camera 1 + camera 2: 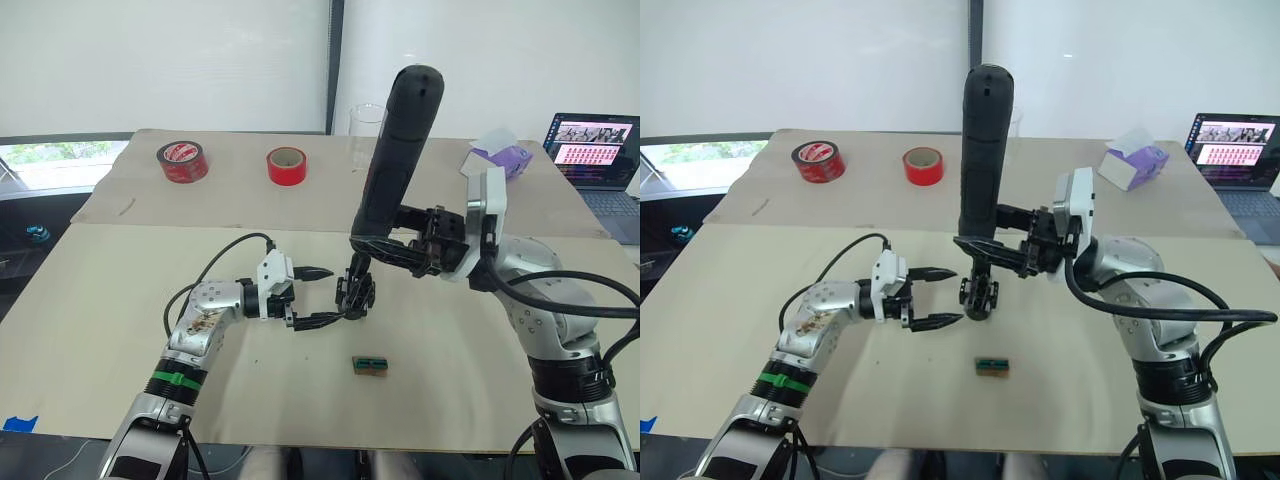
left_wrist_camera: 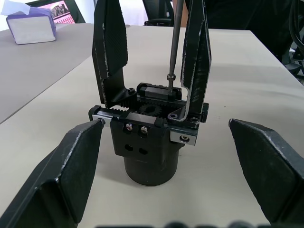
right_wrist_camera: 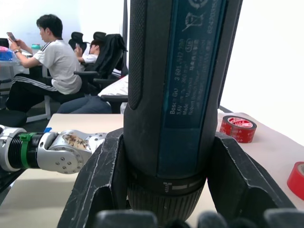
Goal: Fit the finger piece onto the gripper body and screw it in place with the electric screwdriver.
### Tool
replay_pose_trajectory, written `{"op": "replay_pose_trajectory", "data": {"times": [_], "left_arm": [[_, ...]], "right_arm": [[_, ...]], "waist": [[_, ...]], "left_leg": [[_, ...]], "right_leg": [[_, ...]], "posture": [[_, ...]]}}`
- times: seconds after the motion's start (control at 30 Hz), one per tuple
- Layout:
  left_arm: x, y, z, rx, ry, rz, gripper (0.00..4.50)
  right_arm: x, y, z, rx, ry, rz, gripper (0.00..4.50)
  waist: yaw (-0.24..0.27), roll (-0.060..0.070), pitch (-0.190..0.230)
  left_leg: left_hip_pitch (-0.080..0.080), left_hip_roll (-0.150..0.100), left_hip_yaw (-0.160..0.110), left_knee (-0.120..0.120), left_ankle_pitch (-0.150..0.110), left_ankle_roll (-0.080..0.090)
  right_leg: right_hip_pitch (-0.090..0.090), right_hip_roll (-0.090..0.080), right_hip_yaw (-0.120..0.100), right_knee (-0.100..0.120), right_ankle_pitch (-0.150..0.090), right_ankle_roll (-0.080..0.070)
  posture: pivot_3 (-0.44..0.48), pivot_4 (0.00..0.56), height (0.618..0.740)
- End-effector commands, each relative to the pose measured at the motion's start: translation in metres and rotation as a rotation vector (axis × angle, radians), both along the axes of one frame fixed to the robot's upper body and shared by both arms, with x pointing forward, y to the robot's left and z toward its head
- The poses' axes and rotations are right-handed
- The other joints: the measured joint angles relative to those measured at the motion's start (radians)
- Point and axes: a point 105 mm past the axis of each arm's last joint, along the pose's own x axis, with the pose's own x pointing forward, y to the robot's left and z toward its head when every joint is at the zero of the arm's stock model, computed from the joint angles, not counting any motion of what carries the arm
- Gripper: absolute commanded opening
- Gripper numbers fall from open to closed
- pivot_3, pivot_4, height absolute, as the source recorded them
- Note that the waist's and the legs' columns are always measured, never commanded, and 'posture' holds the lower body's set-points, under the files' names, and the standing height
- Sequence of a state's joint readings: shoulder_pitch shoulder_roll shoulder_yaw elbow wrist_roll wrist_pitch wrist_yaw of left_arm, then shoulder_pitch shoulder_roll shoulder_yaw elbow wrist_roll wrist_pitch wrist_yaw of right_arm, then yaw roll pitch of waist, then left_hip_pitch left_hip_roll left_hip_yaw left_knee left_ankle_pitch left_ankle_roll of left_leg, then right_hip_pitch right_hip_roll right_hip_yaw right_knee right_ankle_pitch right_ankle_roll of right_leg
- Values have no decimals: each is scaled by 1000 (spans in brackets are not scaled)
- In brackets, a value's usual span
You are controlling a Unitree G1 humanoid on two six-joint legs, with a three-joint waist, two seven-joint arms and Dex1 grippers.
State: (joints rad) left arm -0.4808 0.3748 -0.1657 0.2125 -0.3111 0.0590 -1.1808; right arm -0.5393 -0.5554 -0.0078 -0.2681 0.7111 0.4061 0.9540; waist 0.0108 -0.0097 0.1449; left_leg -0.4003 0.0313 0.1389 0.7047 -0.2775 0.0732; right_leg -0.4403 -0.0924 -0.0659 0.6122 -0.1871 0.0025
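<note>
My right gripper (image 1: 385, 243) clasps the electric screwdriver (image 1: 397, 160) upright, bit on the gripper body (image 2: 148, 137) standing on the worktop (image 1: 100, 330); my left gripper (image 1: 937, 297), spread, flanks it.

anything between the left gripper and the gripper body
Nothing visible. The open left gripper faces the gripper body with bare table between them. The screwdriver bit comes down on the body from above, clear of that gap.

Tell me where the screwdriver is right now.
The screwdriver stands upright at table centre, clamped in the right gripper, its bit down on the gripper body, just beyond the open left gripper.
</note>
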Motion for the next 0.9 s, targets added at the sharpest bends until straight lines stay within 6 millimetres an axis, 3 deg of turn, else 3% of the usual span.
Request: {"op": "replay_pose_trajectory", "data": {"times": [0.03,0.9], "left_arm": [[2,-4,11,-9,-57,-6,4500],[3,-6,3,20,-69,2,4500]], "right_arm": [[-5,3,14,12,-57,20,1933],[-1,5,8,11,-44,15,1933]], "waist": [[0,0,0],[0,0,0]], "left_leg": [[0,0,0,0,0,0],[0,0,0,0,-2,3]], "right_leg": [[0,0,0,0,0,0],[0,0,0,0,0,0]], "posture": [[0,150,740],[0,150,740]]}}
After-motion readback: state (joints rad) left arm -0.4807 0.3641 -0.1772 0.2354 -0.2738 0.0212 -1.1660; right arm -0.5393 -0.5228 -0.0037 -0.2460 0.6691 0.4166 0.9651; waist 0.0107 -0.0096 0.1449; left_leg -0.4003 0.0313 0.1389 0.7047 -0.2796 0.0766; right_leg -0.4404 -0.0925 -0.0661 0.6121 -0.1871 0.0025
